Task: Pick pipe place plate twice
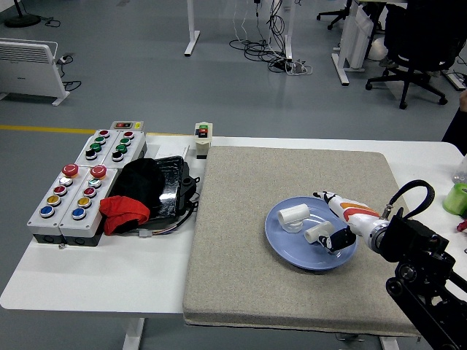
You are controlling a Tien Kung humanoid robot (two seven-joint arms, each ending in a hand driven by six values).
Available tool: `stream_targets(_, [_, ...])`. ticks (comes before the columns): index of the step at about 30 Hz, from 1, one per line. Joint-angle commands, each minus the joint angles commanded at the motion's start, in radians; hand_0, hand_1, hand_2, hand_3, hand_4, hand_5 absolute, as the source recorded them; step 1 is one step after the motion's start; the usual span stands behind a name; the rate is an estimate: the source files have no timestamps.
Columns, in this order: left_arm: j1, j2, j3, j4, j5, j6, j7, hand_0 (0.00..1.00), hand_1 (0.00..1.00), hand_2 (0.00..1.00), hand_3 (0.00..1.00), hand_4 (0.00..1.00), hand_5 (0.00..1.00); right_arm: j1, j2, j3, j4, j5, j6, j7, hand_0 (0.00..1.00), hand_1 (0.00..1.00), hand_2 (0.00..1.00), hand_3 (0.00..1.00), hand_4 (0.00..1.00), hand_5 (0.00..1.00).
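A blue plate (292,244) lies on the grey mat (241,277), right of centre. One short white pipe piece (293,214) lies on the plate's far left part. My right hand (337,227) reaches in from the right over the plate's right half. Its fingers are opening around a second white pipe piece (314,233), low over or just touching the plate, right of the first piece. The left arm is out of view.
Two grey button boxes (76,189) stand at the table's left. A black bundle with a red cloth (124,213) lies beside them. A small switch box (202,138) stands at the mat's far left corner. A green object (457,197) sits at the right edge.
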Motion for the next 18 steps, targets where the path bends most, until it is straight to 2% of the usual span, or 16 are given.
stream_targets(3, [0.0, 0.0, 0.001, 0.0, 0.0, 0.0, 0.001, 0.698, 0.683, 0.71, 0.651, 0.318, 0.998, -0.005, 0.0, 0.024, 0.011, -0.006, -0.004, -0.001, 0.973, 0.949, 0.998, 0.998, 0.733, 0.239])
stream_targets(8, [0.002, 0.0, 0.0, 0.0, 0.0, 0.001, 0.001, 0.697, 0.683, 0.71, 0.651, 0.317, 0.998, -0.025, 0.009, 0.108, 0.047, -0.008, -0.064, 0.011, 0.96, 0.941, 0.998, 0.998, 0.699, 0.227])
stream_targets(11, [0.004, 0.0, -0.001, 0.0, 0.0, 0.001, 0.002, 0.697, 0.683, 0.71, 0.651, 0.317, 0.998, -0.049, 0.024, 0.195, 0.063, 0.049, -0.158, 0.063, 0.96, 0.941, 0.998, 0.998, 0.699, 0.227])
stream_targets(12, [0.005, -0.001, -0.001, 0.0, 0.0, 0.001, 0.002, 0.696, 0.683, 0.71, 0.651, 0.317, 0.998, -0.054, 0.026, 0.218, 0.065, 0.076, -0.192, 0.079, 0.901, 0.877, 0.998, 0.943, 0.647, 0.224])
stream_targets(17, [0.011, -0.002, -0.004, 0.001, 0.001, 0.001, 0.005, 0.696, 0.683, 0.71, 0.651, 0.317, 0.998, -0.116, 0.038, 0.359, 0.075, 0.278, -0.373, 0.22, 0.901, 0.877, 0.998, 0.943, 0.647, 0.224])
stream_targets(18, [0.012, -0.003, -0.004, 0.002, 0.001, 0.001, 0.005, 0.697, 0.682, 0.71, 0.65, 0.317, 0.998, -0.123, 0.038, 0.379, 0.076, 0.317, -0.393, 0.24, 0.878, 0.845, 0.996, 0.9, 0.607, 0.28])
